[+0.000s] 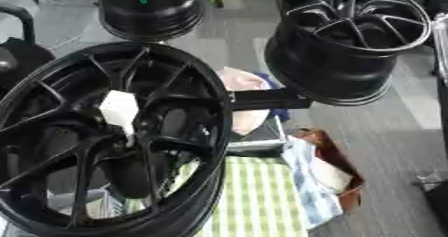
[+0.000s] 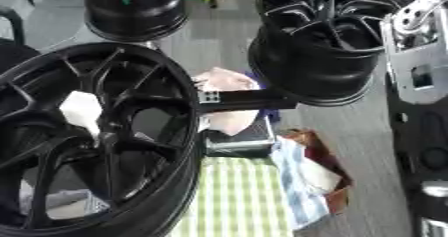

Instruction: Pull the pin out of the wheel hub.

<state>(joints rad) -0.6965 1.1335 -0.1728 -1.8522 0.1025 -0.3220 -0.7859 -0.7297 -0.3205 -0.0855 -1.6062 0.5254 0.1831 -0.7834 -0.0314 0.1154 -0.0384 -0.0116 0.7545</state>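
Note:
A large black wheel hub [image 1: 105, 136] with thin spokes fills the lower left, tilted towards me. A white blocky pin [image 1: 120, 110] sticks out near its centre where the spokes meet; it also shows in the right eye view as the white pin [image 2: 80, 110]. Nothing touches the pin. In the right eye view, a silver and black stretch of my right arm [image 2: 411, 61] runs down the right edge. Neither hand shows in any view.
Two more black wheels stand behind: one at the top left [image 1: 149, 8], one at the top right [image 1: 350, 36] on a black bar [image 1: 267, 99]. A green striped cloth [image 1: 254, 196], crumpled rags [image 1: 241, 81] and a brown box [image 1: 337, 163] lie below on the grey floor.

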